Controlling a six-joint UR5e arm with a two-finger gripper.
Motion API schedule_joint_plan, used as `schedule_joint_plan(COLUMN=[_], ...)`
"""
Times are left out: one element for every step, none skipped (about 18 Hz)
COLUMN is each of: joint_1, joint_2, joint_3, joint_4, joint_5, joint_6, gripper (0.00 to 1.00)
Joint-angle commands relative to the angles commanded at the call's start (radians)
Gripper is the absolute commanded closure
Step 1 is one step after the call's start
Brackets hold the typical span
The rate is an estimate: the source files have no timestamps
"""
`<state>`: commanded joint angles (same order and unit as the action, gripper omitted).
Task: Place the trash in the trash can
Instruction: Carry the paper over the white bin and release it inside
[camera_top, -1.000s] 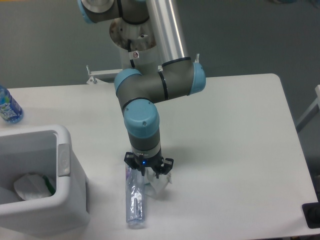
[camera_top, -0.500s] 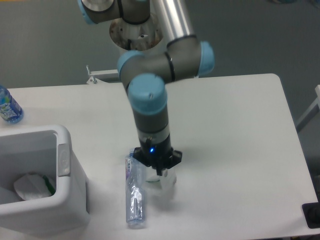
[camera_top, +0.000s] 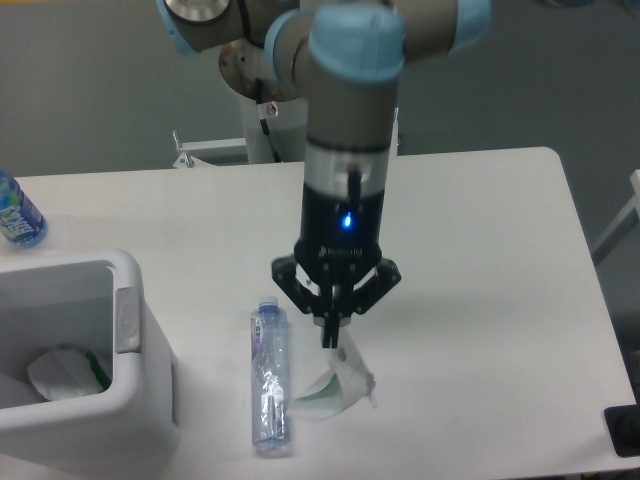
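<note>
My gripper (camera_top: 333, 338) hangs over the front middle of the table, shut on the top of a clear plastic wrapper (camera_top: 335, 387) that dangles below it, its lower end well above the table. Just to the left, a slim clear bottle (camera_top: 268, 378) with a pale cap lies flat on the table, cap pointing away. The white trash can (camera_top: 100, 390) stands at the front left corner, with crumpled white and green rubbish inside.
A blue-tinted bottle (camera_top: 17, 212) with a blue-green label stands at the far left edge. The arm's base and a metal bracket (camera_top: 205, 150) sit behind the table. A dark object (camera_top: 625, 432) shows at the lower right edge.
The gripper has risen and shifted right, lifting the wrapper off the table beside the bottle. The bottle has stayed where it was.
</note>
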<state>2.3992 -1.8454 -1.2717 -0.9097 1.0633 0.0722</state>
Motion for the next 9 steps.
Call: schedule_joint_plan(joint_1=[-0.003,-0.011,-0.029,-0.049,-0.067,-0.092,-0.115,-0.132,-0.149], joint_2=[0.011,0.024,0.029,0.034,0.044,0.052,0.057,0.06,0.066], joint_3=[-0.002,-0.006,-0.011,-0.018,-0.026,-0.037,-0.049,-0.058,-0.06], joint_4=[0.0,0.0,0.0,0.0,0.002,0.002,0.002,0.003,0.003], joint_5=[-0.025,-0.055,-0.086,-0.1,-0.101,-0.101,-0.101,-0.101,-0.101], joint_6=[-0.008,-0.026,-0.047,-0.055,-0.057,-0.057,-0.057,-0.057,-0.057], gripper=[1.0,1.0,1.0,1.0,1.0,1.0,1.0,1.0,1.0])
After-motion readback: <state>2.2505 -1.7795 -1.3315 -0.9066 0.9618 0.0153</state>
